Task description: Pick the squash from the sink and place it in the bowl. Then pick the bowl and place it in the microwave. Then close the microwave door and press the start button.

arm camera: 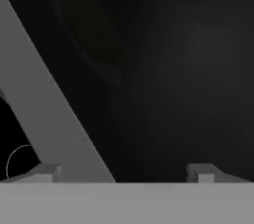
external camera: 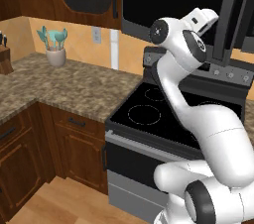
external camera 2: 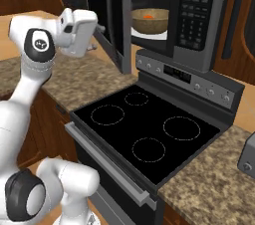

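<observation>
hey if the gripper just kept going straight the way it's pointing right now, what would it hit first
Most likely the microwave door. In the hand view the open gripper faces the door's dark glass and grey frame close ahead, nothing between them. How near it is can't be judged. The bowl with the squash sits inside, off that line.

Granite counter [external camera: 64, 86], brown cabinets [external camera: 74, 143], black stove [external camera 2: 144, 129].

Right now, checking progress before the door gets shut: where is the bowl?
The bowl sits on the white turntable plate inside the open microwave, above the stove, squash inside it.
</observation>
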